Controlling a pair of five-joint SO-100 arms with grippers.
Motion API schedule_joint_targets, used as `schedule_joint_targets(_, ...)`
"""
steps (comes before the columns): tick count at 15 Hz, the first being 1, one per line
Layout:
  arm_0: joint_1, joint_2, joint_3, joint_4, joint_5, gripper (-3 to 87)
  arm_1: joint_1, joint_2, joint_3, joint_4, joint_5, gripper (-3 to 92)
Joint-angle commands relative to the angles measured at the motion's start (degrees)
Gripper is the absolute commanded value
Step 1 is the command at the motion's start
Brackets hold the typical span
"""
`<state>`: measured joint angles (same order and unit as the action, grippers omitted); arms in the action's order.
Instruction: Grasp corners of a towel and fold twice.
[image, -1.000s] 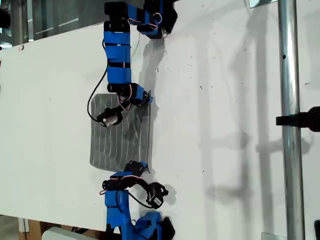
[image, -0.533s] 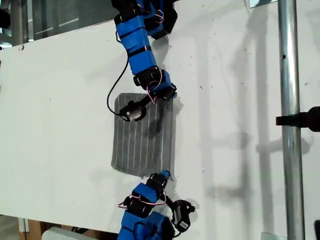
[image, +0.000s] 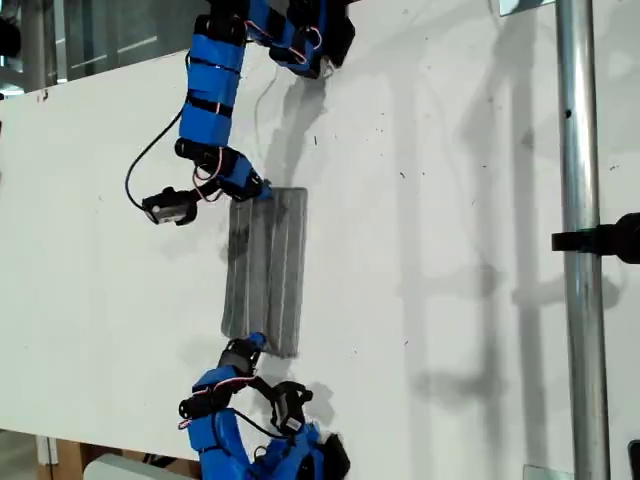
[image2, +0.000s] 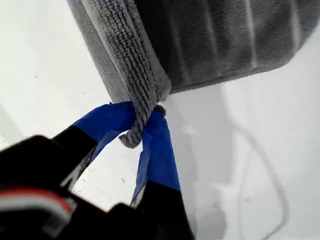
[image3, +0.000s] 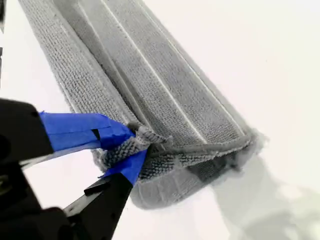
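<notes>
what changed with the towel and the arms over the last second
The towel went from a wide rectangle to a narrow folded strip. Both arms swung toward the exterior view's left, carrying its edge over. My first pincer and second pincer are shut on towel corners. The table and metal pole stayed put.

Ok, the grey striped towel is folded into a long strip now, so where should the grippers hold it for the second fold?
Probably by the corners of one long edge of the grey striped towel. It is a narrow strip with its held edge still lifted, so its tips are the only graspable parts. My first gripper and my second gripper each already pinch a corner, coming in low from beyond the ends.
</notes>
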<state>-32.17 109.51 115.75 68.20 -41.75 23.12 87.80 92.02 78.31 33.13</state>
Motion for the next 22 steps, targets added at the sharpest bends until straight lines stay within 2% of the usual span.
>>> schedule_joint_targets(1, -9.6, -5.4, -9.0, -0.4, 7.3, -2.9, 8.1, 1.1, -5.1, -2.4, -7.6, -0.2)
schedule_joint_targets(4, -14.2, -12.7, -21.4, 1.3, 11.4, -2.9, 14.6, -0.4, -11.6, -3.1, -13.5, -0.2)
schedule_joint_targets(7, -13.7, -14.3, -24.7, 3.5, 11.7, -2.9, 13.9, 0.4, -15.1, 1.4, -14.1, -0.2)
schedule_joint_targets(15, -4.0, -10.0, 0.1, -6.9, -2.0, -2.7, 2.2, -7.7, -0.2, -6.0, -4.9, -0.2)
schedule_joint_targets(17, -1.8, -7.2, 4.3, -7.7, -4.0, -0.1, 1.5, -10.6, 0.1, -6.9, -4.0, -0.2)
schedule_joint_targets(18, -1.6, -5.5, 6.6, -8.0, -5.1, 4.5, 1.5, -12.7, -0.3, -7.3, -3.4, -0.2)
schedule_joint_targets(19, -2.5, -4.8, 8.8, -8.1, -6.3, 12.2, 2.0, -15.1, -1.5, -6.9, -2.5, 2.0)
schedule_joint_targets(20, -4.2, -4.8, 10.4, -7.8, -7.1, 18.9, 2.5, -15.9, -1.8, -6.5, -1.4, 18.5)
schedule_joint_targets(22, -5.7, -4.8, 11.3, -5.8, -6.4, 28.9, 4.7, -13.2, -1.1, -3.8, -0.6, 40.4)
